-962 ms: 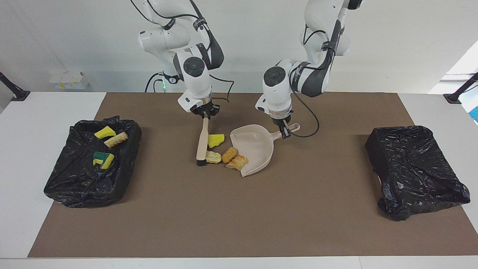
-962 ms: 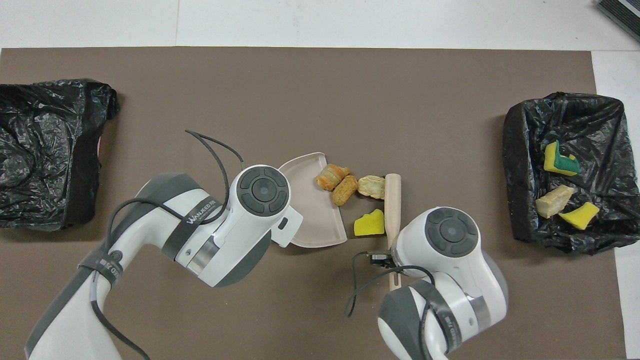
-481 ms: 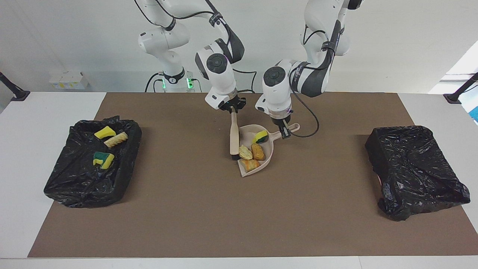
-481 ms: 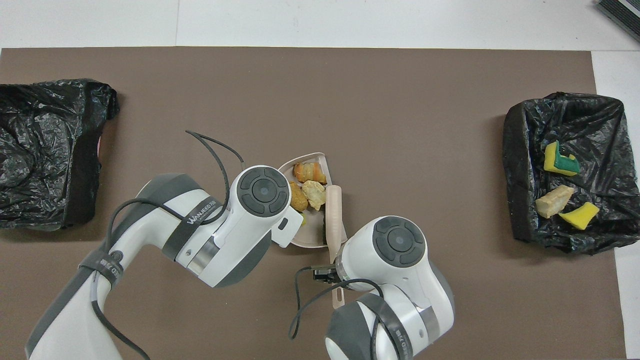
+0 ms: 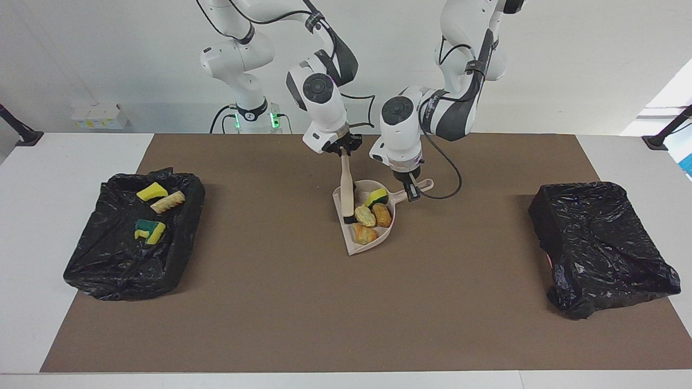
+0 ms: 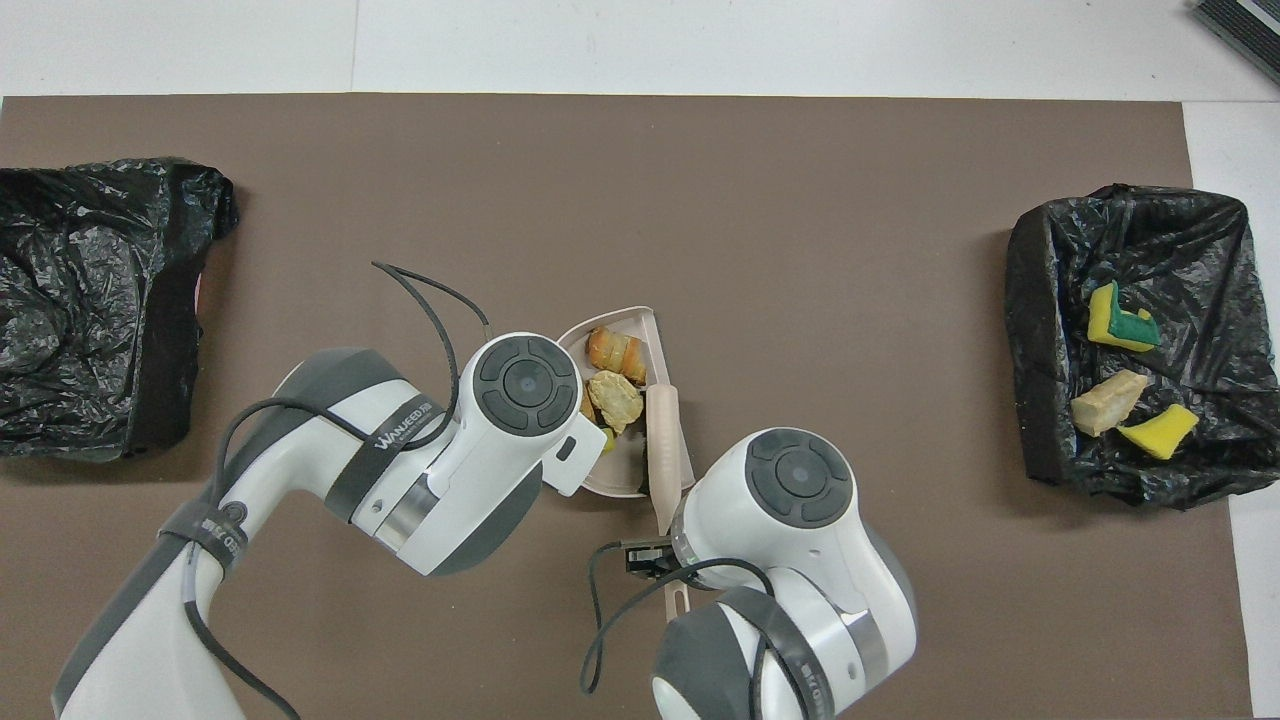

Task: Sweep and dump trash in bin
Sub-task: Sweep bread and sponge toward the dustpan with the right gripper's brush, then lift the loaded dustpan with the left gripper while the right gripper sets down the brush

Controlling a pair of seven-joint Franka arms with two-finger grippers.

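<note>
trash (image 5: 373, 215) row lengthwise in dustpan (image 5: 373, 246)

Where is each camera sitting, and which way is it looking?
Facing view: high, across the table from the robots, looking at them; both arms show, cut off at the top, the right gripper holding the brush, the left gripper holding the dustpan handle.
Overhead view: high above the robots' end, looking steeply down and forward; only the arms' ends show, covering both grippers.
Both show: the dustpan with trash, the brush and both black-lined bins, one holding trash.
</note>
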